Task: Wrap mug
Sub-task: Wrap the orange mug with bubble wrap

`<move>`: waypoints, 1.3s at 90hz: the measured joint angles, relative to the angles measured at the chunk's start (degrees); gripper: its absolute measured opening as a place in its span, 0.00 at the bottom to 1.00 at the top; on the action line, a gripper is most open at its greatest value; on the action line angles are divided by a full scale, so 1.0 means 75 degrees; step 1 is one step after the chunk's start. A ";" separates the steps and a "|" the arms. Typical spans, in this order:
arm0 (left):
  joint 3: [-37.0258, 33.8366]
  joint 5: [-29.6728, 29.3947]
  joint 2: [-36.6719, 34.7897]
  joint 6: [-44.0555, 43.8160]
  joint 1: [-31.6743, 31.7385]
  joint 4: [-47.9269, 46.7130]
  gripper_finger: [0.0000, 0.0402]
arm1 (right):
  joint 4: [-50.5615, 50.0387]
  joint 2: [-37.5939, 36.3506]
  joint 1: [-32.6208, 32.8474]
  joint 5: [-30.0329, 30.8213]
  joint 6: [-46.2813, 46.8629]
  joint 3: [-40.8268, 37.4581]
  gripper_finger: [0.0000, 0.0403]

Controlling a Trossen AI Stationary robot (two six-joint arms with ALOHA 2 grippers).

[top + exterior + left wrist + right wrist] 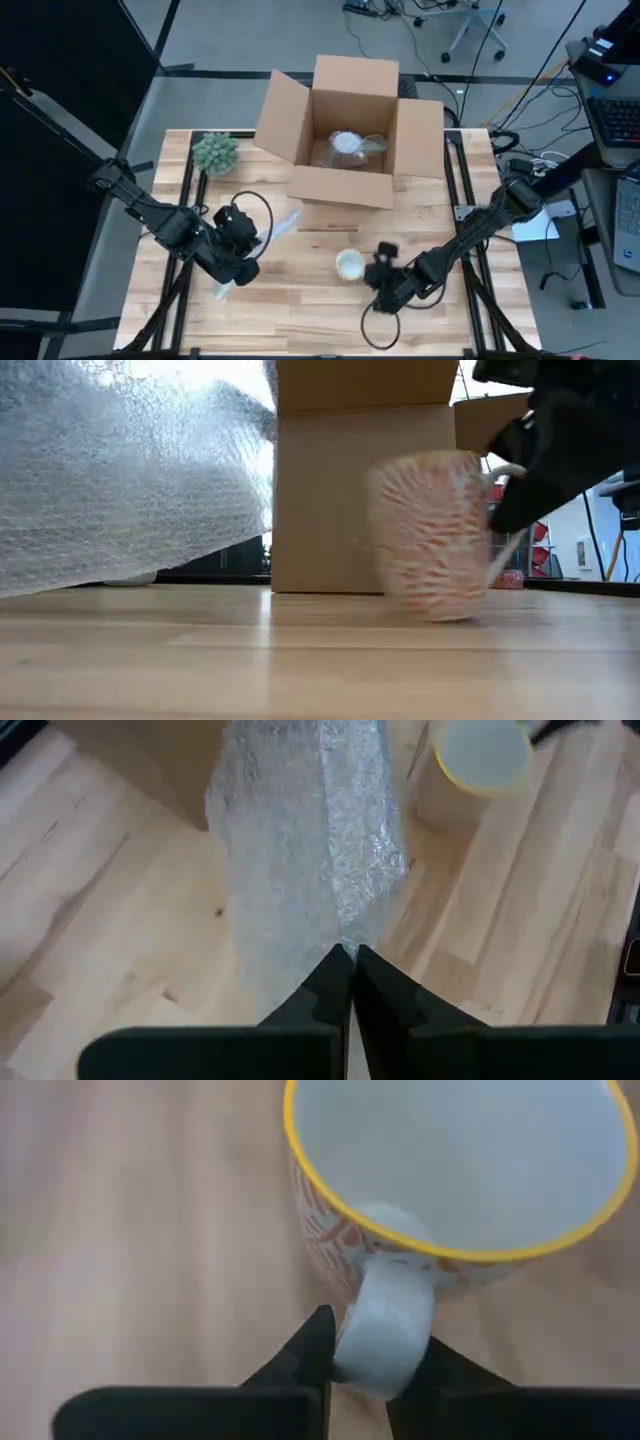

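Right wrist view shows the right gripper [375, 1355] clamping the handle of the orange-patterned, yellow-rimmed ceramic mug [450, 1190] upright on the wooden table [300, 300]; left gripper [350, 960] pinches the clear bubble-wrap sheet [310, 850], which should spread flat beside it

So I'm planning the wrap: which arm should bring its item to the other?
Probably the left. Its gripper is shut on the bubble wrap, which is light and loose, while the right gripper steadies the upright mug by its handle.
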 joint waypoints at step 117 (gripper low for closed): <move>-0.0003 0.0009 0.0000 0.0056 -0.0015 0.0459 0.00 | -0.2187 -0.3393 0.1963 -0.1422 0.5752 -0.2217 0.56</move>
